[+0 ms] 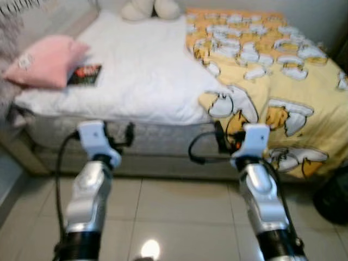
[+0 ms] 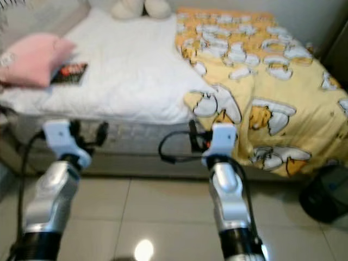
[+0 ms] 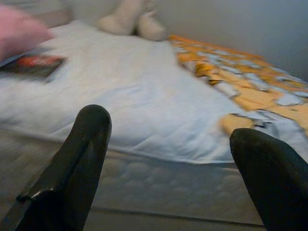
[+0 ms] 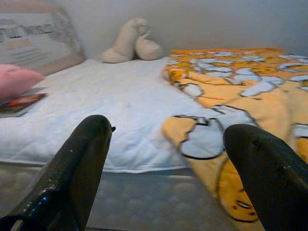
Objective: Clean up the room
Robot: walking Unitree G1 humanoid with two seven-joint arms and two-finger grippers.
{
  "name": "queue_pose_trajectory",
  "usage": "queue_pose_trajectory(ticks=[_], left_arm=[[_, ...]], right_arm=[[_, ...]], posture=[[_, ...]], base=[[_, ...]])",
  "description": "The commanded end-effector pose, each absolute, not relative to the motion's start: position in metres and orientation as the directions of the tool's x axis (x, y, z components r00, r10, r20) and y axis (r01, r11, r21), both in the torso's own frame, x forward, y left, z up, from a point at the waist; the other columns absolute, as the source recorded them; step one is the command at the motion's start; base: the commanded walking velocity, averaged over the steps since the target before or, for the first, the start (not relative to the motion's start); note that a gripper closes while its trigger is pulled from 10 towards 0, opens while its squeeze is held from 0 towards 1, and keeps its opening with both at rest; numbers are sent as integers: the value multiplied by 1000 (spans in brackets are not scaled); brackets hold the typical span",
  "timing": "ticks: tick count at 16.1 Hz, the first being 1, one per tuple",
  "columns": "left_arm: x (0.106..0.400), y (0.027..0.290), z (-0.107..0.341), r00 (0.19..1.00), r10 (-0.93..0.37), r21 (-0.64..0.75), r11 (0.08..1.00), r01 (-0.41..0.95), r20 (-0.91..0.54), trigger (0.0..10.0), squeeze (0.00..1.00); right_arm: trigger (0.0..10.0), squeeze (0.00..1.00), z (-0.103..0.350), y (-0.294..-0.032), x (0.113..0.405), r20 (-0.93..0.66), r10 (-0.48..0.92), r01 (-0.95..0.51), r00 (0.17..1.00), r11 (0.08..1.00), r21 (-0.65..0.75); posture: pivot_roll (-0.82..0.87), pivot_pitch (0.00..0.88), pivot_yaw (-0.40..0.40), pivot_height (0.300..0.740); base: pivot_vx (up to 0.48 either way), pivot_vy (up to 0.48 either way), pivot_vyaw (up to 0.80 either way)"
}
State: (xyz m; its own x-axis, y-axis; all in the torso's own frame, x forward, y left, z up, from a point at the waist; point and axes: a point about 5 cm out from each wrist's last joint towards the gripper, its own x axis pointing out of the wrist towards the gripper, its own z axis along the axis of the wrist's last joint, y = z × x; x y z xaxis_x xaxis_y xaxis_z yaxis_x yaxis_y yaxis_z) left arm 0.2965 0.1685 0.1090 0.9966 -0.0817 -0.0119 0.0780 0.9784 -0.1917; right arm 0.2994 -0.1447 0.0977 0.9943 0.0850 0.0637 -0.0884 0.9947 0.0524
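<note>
A bed (image 1: 147, 70) with a white sheet stands before me. A yellow cartoon-print blanket (image 1: 272, 70) covers its right half and hangs over the front edge. On the left lie a pink pillow (image 1: 46, 60) and, beside it, a dark book (image 1: 86, 74). A cream plush toy (image 1: 149, 8) sits at the far side of the bed. Both arms are raised in front of the mattress edge. My left gripper (image 3: 168, 127) is open and empty, facing the white sheet. My right gripper (image 4: 168, 127) is open and empty, facing the blanket's corner.
A dark bag-like object (image 1: 334, 196) sits on the tiled floor (image 1: 174, 217) at the right, below the hanging blanket. A padded headboard stands at the bed's far left. Pale furniture (image 1: 8, 179) edges the left.
</note>
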Motion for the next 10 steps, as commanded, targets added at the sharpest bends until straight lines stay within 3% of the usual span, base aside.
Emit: queue_pose_trajectory(ticks=[1, 10], left_arm=[[301, 156, 116, 990, -138, -167, 976, 140, 24, 10000, 0], [303, 150, 104, 991, -130, -127, 984, 127, -19, 10000, 0]], right_arm=[[10000, 0, 97, -157, 298, 62, 53, -56, 997, 998, 43], [10000, 0, 92, -163, 297, 32, 20, -22, 999, 997, 72]], posture=[[-35, 0, 37, 740], [-63, 0, 43, 740]], base=[[465, 0, 0], [468, 0, 0]])
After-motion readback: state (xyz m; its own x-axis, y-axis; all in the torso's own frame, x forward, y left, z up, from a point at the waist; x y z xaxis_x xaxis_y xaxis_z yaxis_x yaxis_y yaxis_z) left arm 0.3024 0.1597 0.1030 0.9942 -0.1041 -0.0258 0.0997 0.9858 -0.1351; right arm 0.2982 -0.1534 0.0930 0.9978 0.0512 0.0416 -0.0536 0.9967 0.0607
